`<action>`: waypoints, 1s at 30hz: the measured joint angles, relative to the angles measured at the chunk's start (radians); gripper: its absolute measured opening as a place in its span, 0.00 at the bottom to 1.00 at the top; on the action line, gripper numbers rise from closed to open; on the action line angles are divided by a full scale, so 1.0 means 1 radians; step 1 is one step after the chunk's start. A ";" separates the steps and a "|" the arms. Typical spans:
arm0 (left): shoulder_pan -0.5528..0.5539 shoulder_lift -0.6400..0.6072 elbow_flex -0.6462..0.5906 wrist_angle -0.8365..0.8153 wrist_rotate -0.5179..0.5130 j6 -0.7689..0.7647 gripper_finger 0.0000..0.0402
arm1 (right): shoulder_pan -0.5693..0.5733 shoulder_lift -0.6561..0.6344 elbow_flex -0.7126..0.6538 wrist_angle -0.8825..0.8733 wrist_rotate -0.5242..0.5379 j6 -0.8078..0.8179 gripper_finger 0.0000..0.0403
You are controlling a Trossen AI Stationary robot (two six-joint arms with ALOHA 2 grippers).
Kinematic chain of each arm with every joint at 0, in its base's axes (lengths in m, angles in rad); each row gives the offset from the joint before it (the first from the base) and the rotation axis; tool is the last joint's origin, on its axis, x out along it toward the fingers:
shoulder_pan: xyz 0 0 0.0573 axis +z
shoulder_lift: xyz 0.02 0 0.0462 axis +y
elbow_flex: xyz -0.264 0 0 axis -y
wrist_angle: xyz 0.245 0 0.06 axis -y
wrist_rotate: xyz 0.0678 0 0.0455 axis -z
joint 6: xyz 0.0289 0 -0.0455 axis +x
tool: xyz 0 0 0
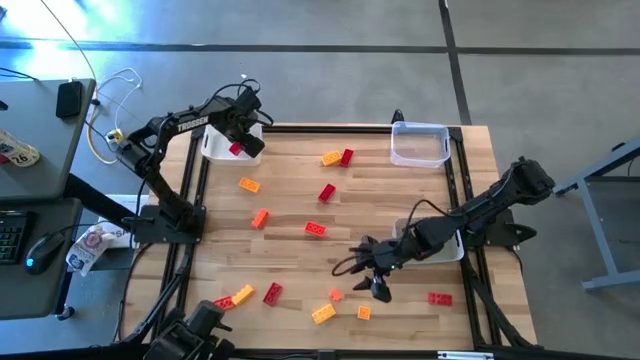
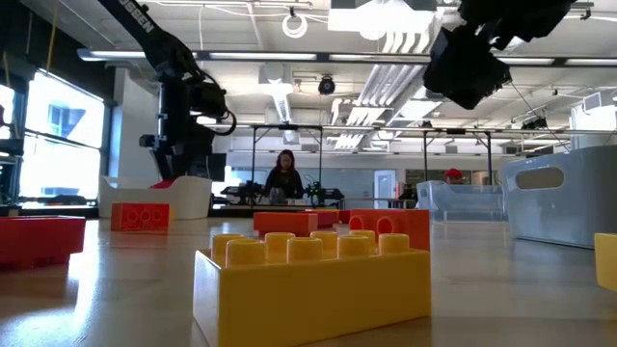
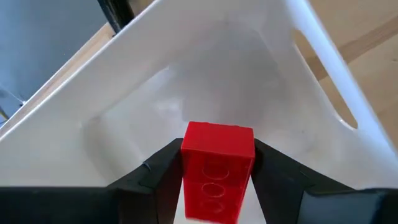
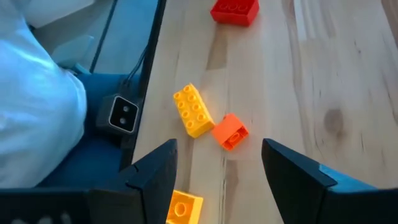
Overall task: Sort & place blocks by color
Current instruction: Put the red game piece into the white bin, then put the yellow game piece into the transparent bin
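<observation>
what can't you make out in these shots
- Base of the red block in the left gripper: cut off by the left wrist view's bottom edge.
- Left white tray contents: high view, hidden by the arm.
- Right white tray: mostly hidden under the right arm.

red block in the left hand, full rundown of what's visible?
The red block is a small glossy plastic brick, rectangular, with round tubes in the hollow face toward the wrist camera. It is clamped between the two dark fingers of the left hand, one on each long side, and appears tilted. It hangs over the white tray at the table's far left corner, above the tray's bare floor, touching nothing but the fingers. In the high view it shows as a red spot at the tray.
</observation>
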 joint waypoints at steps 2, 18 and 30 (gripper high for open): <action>0.000 0.000 0.000 0.000 -0.001 -0.002 0.44 | 0.018 0.000 0.000 -0.009 0.032 0.023 0.55; -0.013 0.000 0.127 -0.239 0.085 -0.070 0.56 | 0.108 0.000 0.024 -0.014 0.126 0.099 0.55; -0.114 0.000 0.227 -0.284 0.109 -0.081 0.56 | 0.148 -0.001 0.193 -0.333 0.208 0.165 0.55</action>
